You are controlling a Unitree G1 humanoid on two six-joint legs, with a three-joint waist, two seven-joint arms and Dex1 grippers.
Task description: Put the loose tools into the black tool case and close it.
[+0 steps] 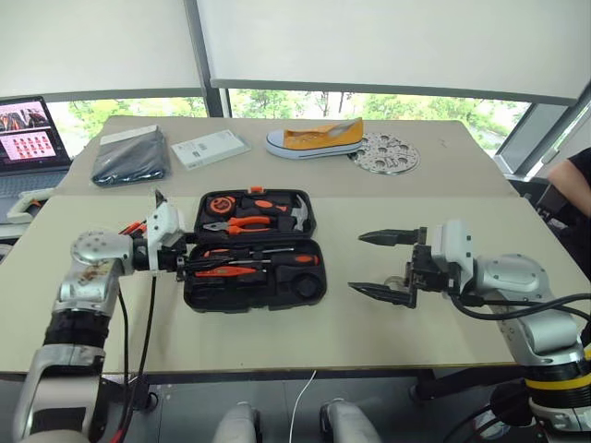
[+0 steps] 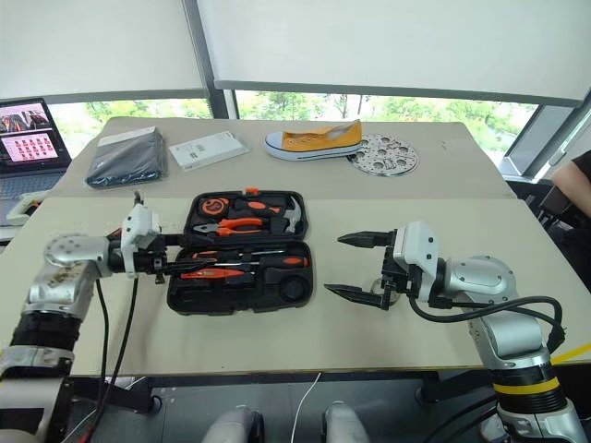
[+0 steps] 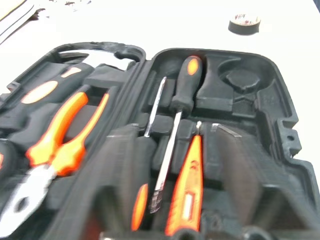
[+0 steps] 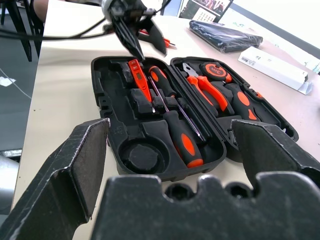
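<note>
The black tool case [image 1: 314,293] lies open in the middle of the table. Its far half holds pliers [image 1: 242,223], a hammer and a tape measure. Its near half holds two black-and-orange screwdrivers [image 3: 186,85] and the slim orange tester screwdriver [image 3: 187,185]. My left gripper [image 1: 187,265] hovers over the case's left end, fingers a little apart and empty, just above the tester's end. The dark tape roll [image 3: 244,24] sits on the table past the case's right end. An orange tool [image 1: 136,226] lies behind my left hand. My right gripper [image 1: 355,262] stands wide open right of the case.
On the far table are a yellow shoe [image 1: 314,138], a perforated metal disc [image 1: 386,152], a white box [image 1: 210,148] and a dark flat pouch [image 1: 129,157]. A laptop [image 1: 28,134] stands far left. A person's arm [image 1: 572,185] shows at the right edge.
</note>
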